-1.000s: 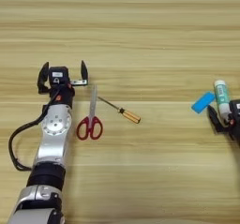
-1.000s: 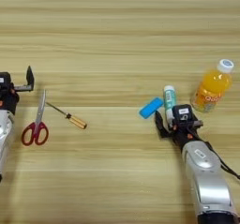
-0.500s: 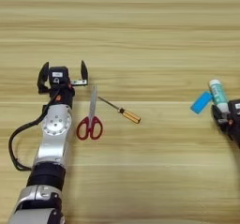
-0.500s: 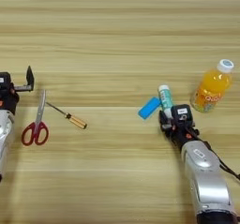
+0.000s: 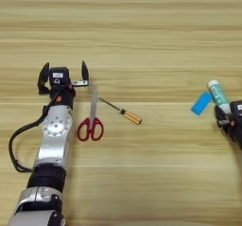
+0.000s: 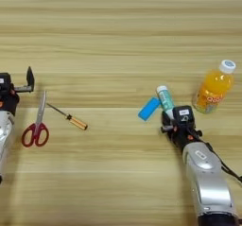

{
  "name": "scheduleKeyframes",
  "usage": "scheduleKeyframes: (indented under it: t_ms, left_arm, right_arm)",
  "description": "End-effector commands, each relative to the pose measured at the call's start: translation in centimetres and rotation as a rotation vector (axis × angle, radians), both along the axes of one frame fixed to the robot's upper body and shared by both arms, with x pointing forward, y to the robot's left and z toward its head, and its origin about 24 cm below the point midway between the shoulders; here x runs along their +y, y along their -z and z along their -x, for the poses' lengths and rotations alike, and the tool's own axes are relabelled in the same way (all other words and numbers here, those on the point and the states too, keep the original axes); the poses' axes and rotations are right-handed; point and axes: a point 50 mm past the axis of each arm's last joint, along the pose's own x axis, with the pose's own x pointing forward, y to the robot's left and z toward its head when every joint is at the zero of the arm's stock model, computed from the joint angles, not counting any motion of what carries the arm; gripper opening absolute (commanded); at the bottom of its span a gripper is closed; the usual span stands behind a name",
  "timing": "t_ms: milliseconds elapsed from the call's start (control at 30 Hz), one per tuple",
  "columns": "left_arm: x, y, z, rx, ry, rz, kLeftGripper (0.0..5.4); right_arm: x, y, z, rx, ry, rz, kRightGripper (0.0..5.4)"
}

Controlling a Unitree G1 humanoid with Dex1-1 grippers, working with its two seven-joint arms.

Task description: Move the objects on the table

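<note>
My left gripper (image 5: 64,73) stands open on the left of the table (image 5: 142,31), with nothing between its fingers. Just right of it lie the red-handled scissors (image 5: 91,124), blades pointing away from me. A thin screwdriver (image 5: 121,111) with an amber handle lies slanted beside them. On the right, my right gripper (image 6: 171,117) is shut on the near end of the white-green glue stick (image 6: 165,99). The blue eraser (image 6: 149,109) lies touching the stick's left side. The orange-juice bottle (image 6: 213,88) with a white cap stands to the right, apart from the gripper.
The silver left forearm (image 5: 54,140) with a black cable runs from the near left edge up to its gripper. The right forearm (image 6: 208,182) comes in from the bottom right. Bare wood lies between the two groups of objects.
The right gripper has closed on the glue stick's near end. The stick has shifted a little left, nudging the eraser. The left arm, scissors and screwdriver are unmoved.
</note>
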Motion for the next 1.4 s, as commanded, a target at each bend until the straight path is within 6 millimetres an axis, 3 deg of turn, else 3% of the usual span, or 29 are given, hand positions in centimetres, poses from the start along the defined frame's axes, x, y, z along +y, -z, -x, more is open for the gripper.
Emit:
scheduleKeyframes:
  t_ms: [33,333,600,867,1400]
  left_arm:
    - [0.0,0.0,-0.1,0.01,0.004,-0.012,5.4]
    - [-0.2,-0.1,0.0,0.009,0.006,-0.014,5.4]
    - [-0.1,-0.1,-0.1,0.009,0.006,-0.015,5.4]
    - [-0.2,-0.1,0.0,0.009,0.006,-0.014,5.4]
    - [-0.3,-0.1,0.0,0.011,0.007,-0.012,5.4]
  right_arm:
    - [-0.3,-0.3,0.3,-0.02,0.026,0.011,1.7]
    - [0.9,-2.8,0.4,-0.139,-0.017,0.049,1.7]
    - [3.9,-4.4,0.5,-0.206,-0.148,0.035,1.7]
    - [7.7,-3.7,0.4,-0.152,-0.33,-0.102,1.7]
    - [10.0,-1.4,1.2,0.0,-0.441,-0.173,1.7]
